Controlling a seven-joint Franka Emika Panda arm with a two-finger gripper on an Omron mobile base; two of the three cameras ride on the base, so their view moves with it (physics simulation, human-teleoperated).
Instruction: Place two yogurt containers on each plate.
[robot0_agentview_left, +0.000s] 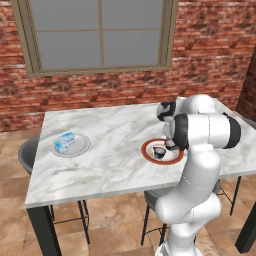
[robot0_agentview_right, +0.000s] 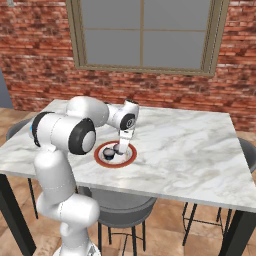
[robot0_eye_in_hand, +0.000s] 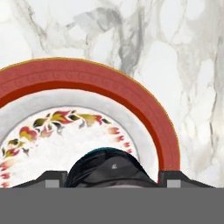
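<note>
Looking from the left base: two blue cups (robot0_agentview_left: 64, 141) lying on the grey plate (robot0_agentview_left: 81, 148), one dark cup (robot0_agentview_left: 159, 152) upright on the red-rimmed plate (robot0_agentview_left: 149, 152). From the right base: gripper (robot0_agentview_right: 119, 148) down over that plate (robot0_agentview_right: 127, 157), beside the dark cup (robot0_agentview_right: 108, 154). From the hand: fingertips (robot0_eye_in_hand: 52, 178) straddling a second dark cup (robot0_eye_in_hand: 107, 168), seemingly clamped on its sides; probably light, stiff, smooth, best pinched mid-wall, axis upright.

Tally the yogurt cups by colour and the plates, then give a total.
Light blue yogurt cups: 2, on the grey plate
Dark yogurt cups: 2, on the red-rimmed plate
Plates: 2
Total: 6
</note>
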